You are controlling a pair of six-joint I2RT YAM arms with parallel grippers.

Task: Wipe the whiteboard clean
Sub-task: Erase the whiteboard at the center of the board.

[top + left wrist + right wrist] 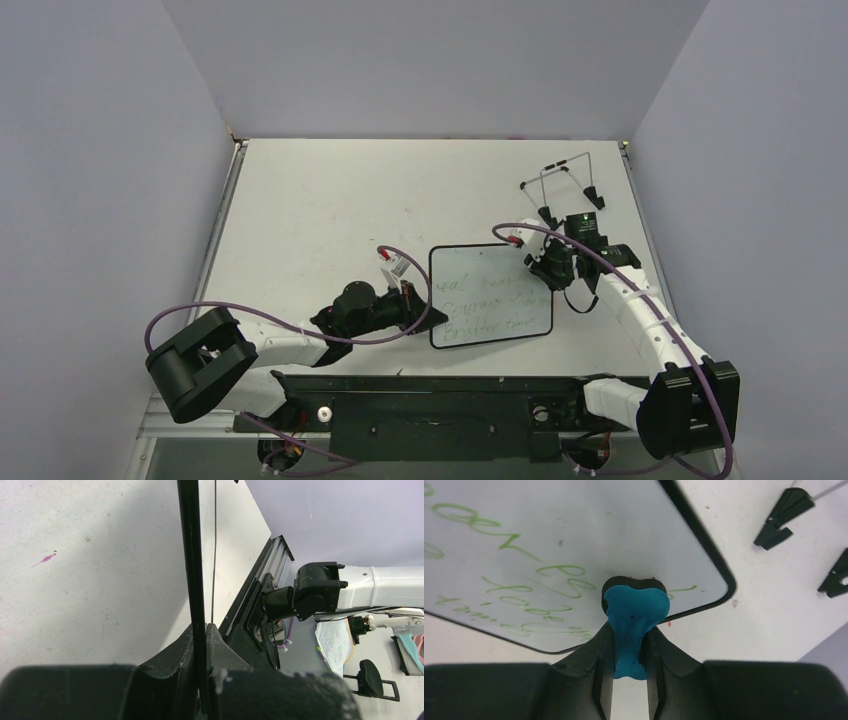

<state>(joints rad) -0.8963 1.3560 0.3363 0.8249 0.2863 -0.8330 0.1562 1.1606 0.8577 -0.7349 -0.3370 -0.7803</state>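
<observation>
Top view: the whiteboard (pixel 490 322) sits toward 5 o'clock of the table's (pixel 330 200) centre, with the wire stand (pixel 565 185) at its 1 o'clock. Left wrist: the left gripper (pixel 200 630) is clamped on the board's black rim, at its 9 o'clock edge. Right wrist: the right gripper (pixel 629 635) pinches the blue eraser (pixel 636 605) at the board's 2 o'clock corner, beside the unwiped green writing (pixel 509 540). Flat, overlapping strokes toward 8 o'clock, with the left grip steadying the board, look best.

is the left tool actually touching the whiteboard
Touching. The left wrist view shows the whiteboard edge-on, its black rim pinched between the jaws of the left tool, with no gap on either side.
</observation>
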